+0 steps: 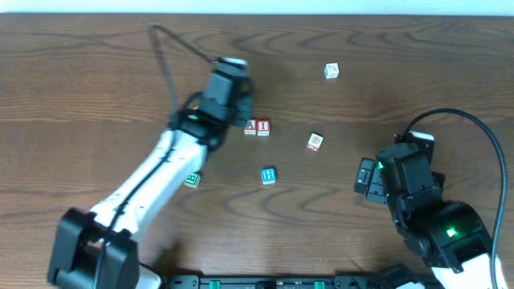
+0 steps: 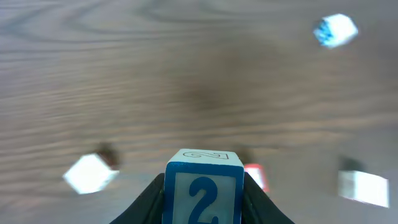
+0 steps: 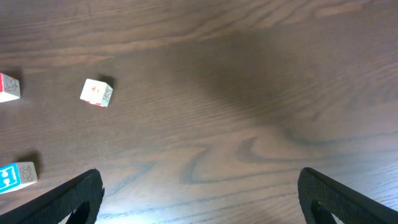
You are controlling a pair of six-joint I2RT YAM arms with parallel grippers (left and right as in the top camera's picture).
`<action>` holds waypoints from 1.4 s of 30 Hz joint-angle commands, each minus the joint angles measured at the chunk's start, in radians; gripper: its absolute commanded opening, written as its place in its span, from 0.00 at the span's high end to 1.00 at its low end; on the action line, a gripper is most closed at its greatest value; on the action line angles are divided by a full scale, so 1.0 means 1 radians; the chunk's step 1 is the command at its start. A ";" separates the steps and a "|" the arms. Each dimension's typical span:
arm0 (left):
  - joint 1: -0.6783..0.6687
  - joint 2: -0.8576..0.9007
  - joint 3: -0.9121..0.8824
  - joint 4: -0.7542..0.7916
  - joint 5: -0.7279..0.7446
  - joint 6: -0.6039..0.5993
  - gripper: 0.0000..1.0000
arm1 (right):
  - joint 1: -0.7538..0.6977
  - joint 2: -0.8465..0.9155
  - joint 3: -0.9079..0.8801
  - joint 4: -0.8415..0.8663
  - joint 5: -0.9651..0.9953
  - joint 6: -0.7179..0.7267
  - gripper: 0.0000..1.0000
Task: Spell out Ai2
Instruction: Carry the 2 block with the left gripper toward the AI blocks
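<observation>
1. The left gripper (image 2: pixel 204 188) is clamped on the "2" block (image 2: pixel 204 193), a blue-edged cube with a blue numeral facing the wrist camera. One dark finger (image 2: pixel 149 199) presses each side.
2. From overhead the left gripper (image 1: pixel 241 108) sits just beside the "A" block (image 1: pixel 250 127), up and to its left. The arm hides the held cube there, so I cannot tell whether it touches the table (image 1: pixel 80 80).
3. The "A" block and the "I" block (image 1: pixel 263 127) stand touching, side by side in a short row.
4. There is bare wood to the right of the "I" block before the red-marked block (image 1: pixel 315 142), which lies apart and turned at an angle.
5. The blue "H" block (image 1: pixel 268 175) lies nearer the front, and a green block (image 1: pixel 191 179) peeks out from under the left arm.
6. A white block (image 1: pixel 332 71) sits alone near the far edge.
7. The right gripper (image 1: pixel 368 178) rests well to the right. In its own view the right gripper (image 3: pixel 199 205) is spread wide over bare wood, holding nothing.
</observation>
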 commanded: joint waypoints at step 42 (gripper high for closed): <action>-0.192 0.412 0.195 0.008 -0.160 -0.367 0.95 | -0.006 -0.003 0.002 -0.001 0.014 0.014 0.01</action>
